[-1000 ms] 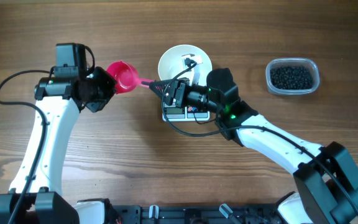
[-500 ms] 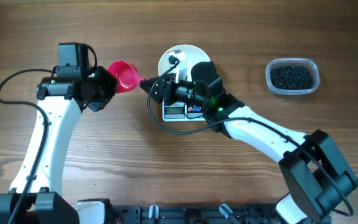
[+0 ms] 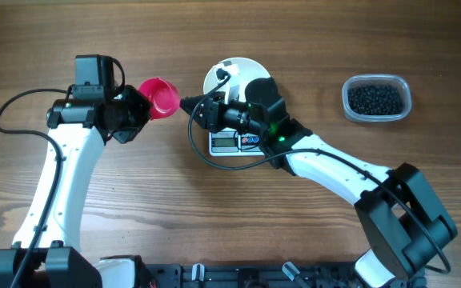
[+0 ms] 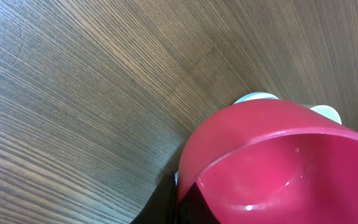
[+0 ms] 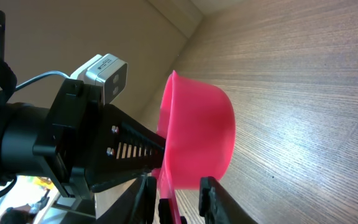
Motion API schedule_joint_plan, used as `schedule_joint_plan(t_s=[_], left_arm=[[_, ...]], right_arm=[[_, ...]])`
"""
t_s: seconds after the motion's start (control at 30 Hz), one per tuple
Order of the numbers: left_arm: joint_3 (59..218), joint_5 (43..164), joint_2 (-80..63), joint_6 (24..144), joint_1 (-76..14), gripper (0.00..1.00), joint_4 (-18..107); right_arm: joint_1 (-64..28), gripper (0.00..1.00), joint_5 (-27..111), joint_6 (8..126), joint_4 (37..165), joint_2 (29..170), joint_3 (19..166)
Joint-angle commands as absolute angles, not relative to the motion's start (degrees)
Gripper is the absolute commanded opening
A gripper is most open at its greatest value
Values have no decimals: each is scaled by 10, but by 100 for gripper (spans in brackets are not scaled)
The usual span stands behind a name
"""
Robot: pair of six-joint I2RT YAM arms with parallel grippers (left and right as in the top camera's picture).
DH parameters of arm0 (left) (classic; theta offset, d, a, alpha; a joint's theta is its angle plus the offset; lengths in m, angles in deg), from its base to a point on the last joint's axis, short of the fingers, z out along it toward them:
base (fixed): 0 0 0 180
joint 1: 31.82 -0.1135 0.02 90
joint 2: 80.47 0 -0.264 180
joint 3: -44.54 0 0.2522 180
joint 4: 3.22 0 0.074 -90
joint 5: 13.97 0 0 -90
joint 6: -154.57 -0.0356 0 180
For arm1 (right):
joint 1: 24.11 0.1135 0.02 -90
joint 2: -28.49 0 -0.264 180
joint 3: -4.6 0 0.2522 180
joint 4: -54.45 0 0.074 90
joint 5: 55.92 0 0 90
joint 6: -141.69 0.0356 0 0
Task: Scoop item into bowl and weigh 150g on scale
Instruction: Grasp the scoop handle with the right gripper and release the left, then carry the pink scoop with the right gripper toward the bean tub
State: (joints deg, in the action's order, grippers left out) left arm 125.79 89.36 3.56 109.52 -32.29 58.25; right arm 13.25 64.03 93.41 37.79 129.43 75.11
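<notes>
Right tool point(image 3: 186, 105) reached pink scoop point(image 3: 160, 96), jaws apart | left tool point(image 3: 141, 102) grips its rim | white bowl point(image 3: 218, 76) atop scale point(image 3: 232, 145)

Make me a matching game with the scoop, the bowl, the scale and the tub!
Things:
1. scoop
2. bowl
3. scale
4. clear tub

Clues:
A. white and round
B. holds the black pellets
C. pink
D. has a grey display

Pairs: 1-C, 2-A, 3-D, 4-B
</notes>
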Motion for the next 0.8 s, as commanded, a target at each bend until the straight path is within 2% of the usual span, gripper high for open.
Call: schedule_joint_plan(t_s=[0.0, 0.27, 0.37, 0.47, 0.5, 0.57, 0.63, 0.77], left_arm=[[1266, 890, 36, 1100, -320, 4, 581], [1266, 890, 36, 1100, -320, 4, 581], [1266, 890, 36, 1101, -320, 4, 581], [1266, 890, 36, 1100, -320, 4, 581], [1266, 890, 36, 1101, -320, 20, 581], [1266, 895, 33, 1100, -320, 74, 581], [1267, 906, 11, 1100, -321, 100, 575], [1287, 905, -142, 1049, -320, 100, 568]], right_arm=[[135, 24, 643, 938, 374, 1304, 765], [137, 12, 643, 938, 374, 1304, 765], [137, 4, 643, 938, 375, 1304, 765], [137, 4, 647, 939, 376, 1304, 765], [137, 4, 652, 938, 376, 1304, 765], [136, 4, 659, 939, 377, 1304, 765], [127, 4, 667, 939, 376, 1302, 765], [94, 4, 697, 936, 379, 1258, 765]])
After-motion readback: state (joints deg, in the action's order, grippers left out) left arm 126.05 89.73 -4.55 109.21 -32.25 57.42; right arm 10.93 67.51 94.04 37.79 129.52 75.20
